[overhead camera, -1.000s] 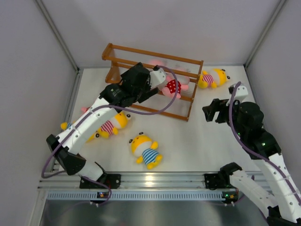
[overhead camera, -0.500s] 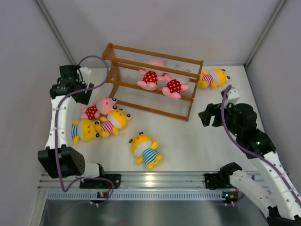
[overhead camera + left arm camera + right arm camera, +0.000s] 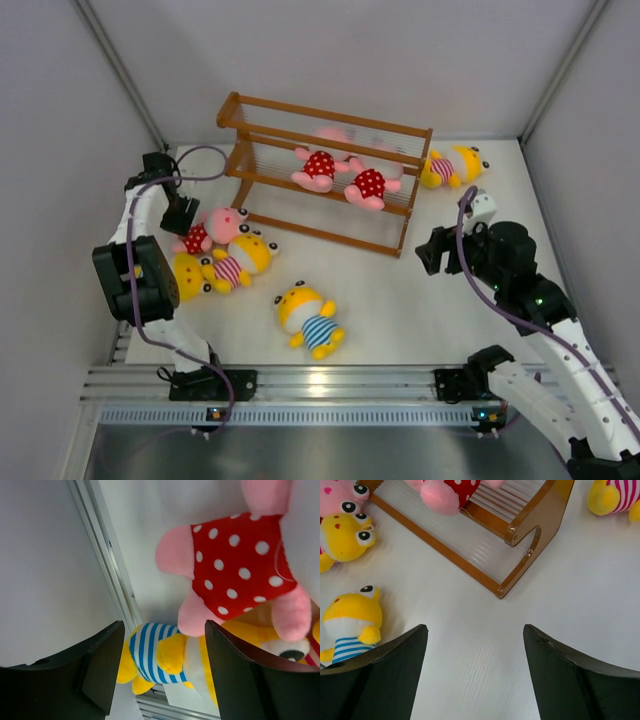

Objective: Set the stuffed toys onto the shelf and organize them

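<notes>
Top view, left arm: bent sharply beside the tabletop's left edge. The left tool (image 3: 181,214) points down over a heap of three toys: pink dotted toy (image 3: 207,228), pink-striped yellow toy (image 3: 242,260), blue-striped yellow toy (image 3: 186,276).
Top view, right arm: reaches from the near right corner. The right tool (image 3: 430,250) hovers near the shelf's right end.
Top view, shelf (image 3: 325,128): stands by the far edge, with two pink toys (image 3: 319,165) side by side on its middle tier.
Top view, loose toys: far-corner yellow toy (image 3: 450,166) lies just beside the shelf. Front yellow toy (image 3: 310,320) lies near the near edge.
Left wrist view: fingers spread wide, gripping nothing. The blue stripes, partly hidden by the arm from above, show clearly here.
Right wrist view: fingers spread wide over bare tabletop (image 3: 480,645), with the shelf's curved foot ahead.
</notes>
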Robot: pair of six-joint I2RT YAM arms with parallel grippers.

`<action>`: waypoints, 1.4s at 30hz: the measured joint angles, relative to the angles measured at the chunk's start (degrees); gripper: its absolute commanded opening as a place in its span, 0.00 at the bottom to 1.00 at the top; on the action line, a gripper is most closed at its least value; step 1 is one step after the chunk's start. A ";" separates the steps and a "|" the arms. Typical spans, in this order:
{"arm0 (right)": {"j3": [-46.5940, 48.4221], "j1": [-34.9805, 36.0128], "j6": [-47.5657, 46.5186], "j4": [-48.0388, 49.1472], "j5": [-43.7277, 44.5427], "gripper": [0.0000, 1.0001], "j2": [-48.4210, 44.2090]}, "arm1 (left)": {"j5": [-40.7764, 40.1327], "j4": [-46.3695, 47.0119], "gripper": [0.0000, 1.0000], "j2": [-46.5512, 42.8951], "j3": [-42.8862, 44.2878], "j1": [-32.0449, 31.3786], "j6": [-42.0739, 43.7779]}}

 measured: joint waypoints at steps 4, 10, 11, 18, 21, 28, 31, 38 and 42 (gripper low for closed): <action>0.00 0.02 -0.61 0.13 -0.46 0.78 0.11 | 0.50 0.83 0.70 3.13 2.21 1.53 -1.81; 0.07 0.00 -1.68 0.44 -1.03 0.78 2.43 | 1.07 1.55 0.66 3.26 4.15 2.43 -6.40; 0.17 0.00 -1.81 0.46 -1.11 0.78 2.97 | 1.60 1.66 0.65 3.26 4.20 2.67 -7.50; 4.81 0.00 -2.32 -0.72 -1.44 0.75 11.23 | 5.92 4.44 0.66 3.26 3.19 7.93 -13.79; 6.82 0.00 -0.52 -1.25 -1.14 0.73 12.33 | 9.18 5.33 0.65 3.28 1.07 8.44 -14.84; 9.44 0.00 5.03 -1.55 -0.31 0.70 12.39 | 17.79 6.36 0.64 3.67 -1.66 10.01 -17.22; 10.34 0.00 6.62 -1.88 0.26 0.69 12.22 | 20.79 6.56 0.65 1.97 -4.59 11.43 -17.53; 10.80 0.00 8.52 -2.84 0.55 0.68 11.82 | 23.63 6.75 0.63 -1.14 -7.63 11.67 -16.59; 10.80 0.00 8.59 -3.06 0.61 0.68 11.56 | 25.22 6.69 0.58 -1.11 -9.29 11.67 -16.04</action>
